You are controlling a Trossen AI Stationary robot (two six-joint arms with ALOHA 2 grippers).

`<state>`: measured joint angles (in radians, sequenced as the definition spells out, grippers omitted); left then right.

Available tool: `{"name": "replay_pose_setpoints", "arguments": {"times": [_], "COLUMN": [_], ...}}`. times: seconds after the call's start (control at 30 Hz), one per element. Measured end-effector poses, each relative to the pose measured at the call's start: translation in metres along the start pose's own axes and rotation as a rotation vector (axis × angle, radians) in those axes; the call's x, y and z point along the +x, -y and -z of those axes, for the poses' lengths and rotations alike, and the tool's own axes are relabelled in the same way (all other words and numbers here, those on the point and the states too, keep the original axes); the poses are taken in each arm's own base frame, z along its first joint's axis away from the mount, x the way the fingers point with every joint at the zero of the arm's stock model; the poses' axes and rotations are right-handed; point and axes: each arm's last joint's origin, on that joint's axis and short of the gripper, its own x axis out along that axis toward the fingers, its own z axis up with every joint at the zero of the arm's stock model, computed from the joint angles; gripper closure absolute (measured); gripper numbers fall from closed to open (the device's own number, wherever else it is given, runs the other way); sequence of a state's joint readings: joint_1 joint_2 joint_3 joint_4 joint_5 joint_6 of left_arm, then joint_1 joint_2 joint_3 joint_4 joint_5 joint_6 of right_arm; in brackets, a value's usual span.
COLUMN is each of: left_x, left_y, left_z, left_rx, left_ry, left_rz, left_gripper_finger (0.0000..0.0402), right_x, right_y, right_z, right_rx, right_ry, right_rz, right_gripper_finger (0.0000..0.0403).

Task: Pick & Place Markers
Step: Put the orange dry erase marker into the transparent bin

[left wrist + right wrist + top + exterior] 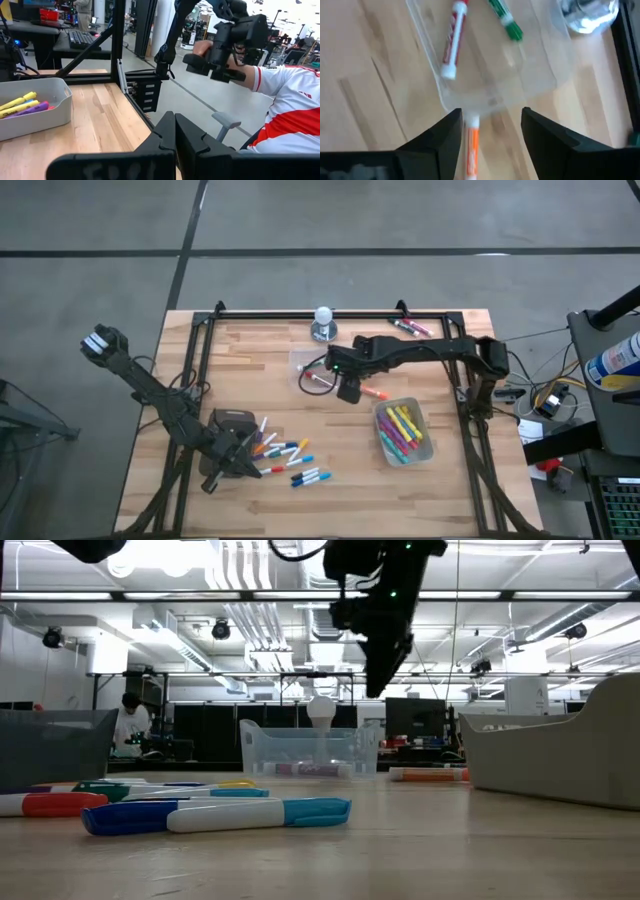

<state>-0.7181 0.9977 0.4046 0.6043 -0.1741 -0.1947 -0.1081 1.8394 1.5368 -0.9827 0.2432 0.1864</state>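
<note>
Several markers [285,460] lie loose on the wooden table near the front, seen close in the low view [215,815]. My left gripper [235,455] hovers level beside that pile, shut [175,135] and holding nothing. My right gripper [347,387] hangs high over the table's middle, pointing steeply down, fingers open [490,130]. Below it an orange-and-white marker [471,145] lies flat on the table [375,393], just outside the clear tub [315,370]. The tub holds a red marker [454,40] and a green one [506,20].
A grey tub [403,432] with several yellow, pink and green markers stands right of centre. A dark grey tray [230,420] sits by the left arm. A white-topped stand [322,325] and two markers [410,328] are at the far edge. A person's sleeve [290,110] shows beyond the table.
</note>
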Motion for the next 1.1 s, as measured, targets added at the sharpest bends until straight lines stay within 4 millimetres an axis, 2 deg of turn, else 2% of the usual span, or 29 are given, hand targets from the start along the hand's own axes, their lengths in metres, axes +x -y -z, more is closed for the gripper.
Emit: {"name": "replay_pose_setpoints", "arguments": {"times": [0.13,0.37,0.63,0.83,1.1], "left_x": [0.000,0.000,0.000,0.000,0.000], "left_y": [0.000,0.000,0.000,0.000,0.000], "left_z": [0.000,0.000,0.000,-0.001,-0.001], "left_rx": [0.000,-0.017,-0.016,-0.017,-0.016], "left_ry": [-0.002,-0.002,0.001,0.006,0.006], "left_rz": [0.000,0.000,0.000,-0.001,-0.002], "left_gripper_finger": [0.0401,0.0401,0.0401,0.0401,0.0401], "right_x": [-0.009,-0.001,0.019,0.040,0.064], "right_y": [0.001,0.000,0.000,0.000,0.012], "right_z": [0.007,0.017,0.038,0.048,0.055], "right_rx": [0.061,0.051,0.041,0.043,0.065], "right_ry": [-0.047,-0.135,-0.247,-0.234,-0.191], "right_rz": [-0.069,-0.085,-0.058,-0.061,-0.063], "right_gripper_finger": [0.0214,0.0221,0.0221,0.0220,0.0220]}}
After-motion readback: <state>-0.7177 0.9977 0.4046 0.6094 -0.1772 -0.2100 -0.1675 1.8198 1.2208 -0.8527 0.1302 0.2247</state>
